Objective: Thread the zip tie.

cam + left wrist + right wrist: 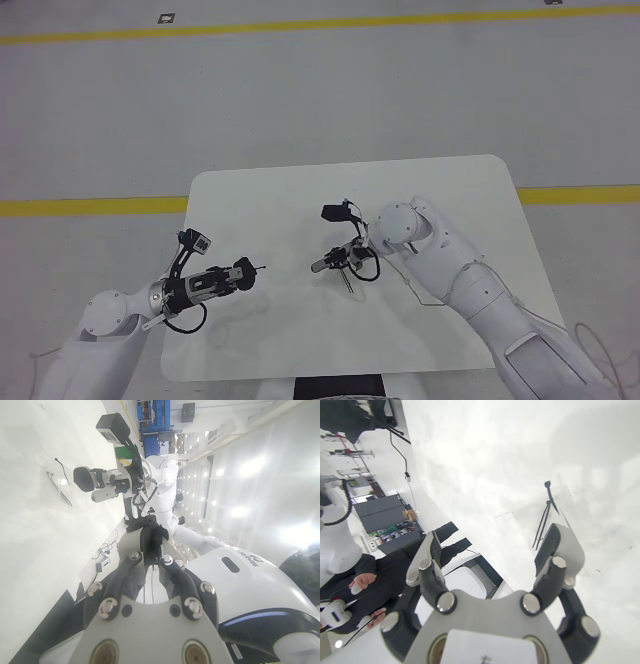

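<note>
**Near-left area.** The left gripper (248, 269) sits above the counter (300, 200), inside the near-left corner and close to the left edge. It points across toward the middle of the counter. In the left wrist view its fingers (146, 536) are pressed together with no gap between the pads. Whether anything thin is caught between them cannot be determined.

**Middle of the counter.** Several black zip ties (345, 281) lie loose and flat on the white surface, slightly toward the near edge. In the right wrist view they form a small cluster. One tie lies with its head away from the gripper, and two more lie side by side with their straps running close together. They are well apart from the left gripper.

**Right gripper.** The right gripper (325, 264) is over the centre of the counter, just beside the ties on the far side of them. In its own wrist view (492, 546) the fingers are spread wide with nothing between them. One finger (548, 542) overlaps the strap ends of the paired ties. Whether it touches them cannot be told.
</note>
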Robot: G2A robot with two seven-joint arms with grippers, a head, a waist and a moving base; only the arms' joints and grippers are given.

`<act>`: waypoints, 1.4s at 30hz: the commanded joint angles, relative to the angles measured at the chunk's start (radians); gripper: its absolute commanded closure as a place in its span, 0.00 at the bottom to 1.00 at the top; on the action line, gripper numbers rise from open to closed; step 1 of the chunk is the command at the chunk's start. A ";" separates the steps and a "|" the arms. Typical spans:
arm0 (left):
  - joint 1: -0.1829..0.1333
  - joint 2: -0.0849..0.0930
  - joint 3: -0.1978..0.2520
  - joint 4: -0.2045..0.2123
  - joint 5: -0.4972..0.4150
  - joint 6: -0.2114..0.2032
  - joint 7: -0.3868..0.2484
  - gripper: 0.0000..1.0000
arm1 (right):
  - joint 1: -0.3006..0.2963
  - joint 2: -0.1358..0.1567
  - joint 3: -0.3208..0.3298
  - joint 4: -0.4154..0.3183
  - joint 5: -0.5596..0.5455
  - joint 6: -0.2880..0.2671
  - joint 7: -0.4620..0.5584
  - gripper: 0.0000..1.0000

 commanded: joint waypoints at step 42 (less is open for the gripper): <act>0.000 0.000 0.000 0.000 0.000 0.000 0.000 1.00 | 0.006 0.015 -0.097 -0.126 -0.308 0.162 0.043 0.71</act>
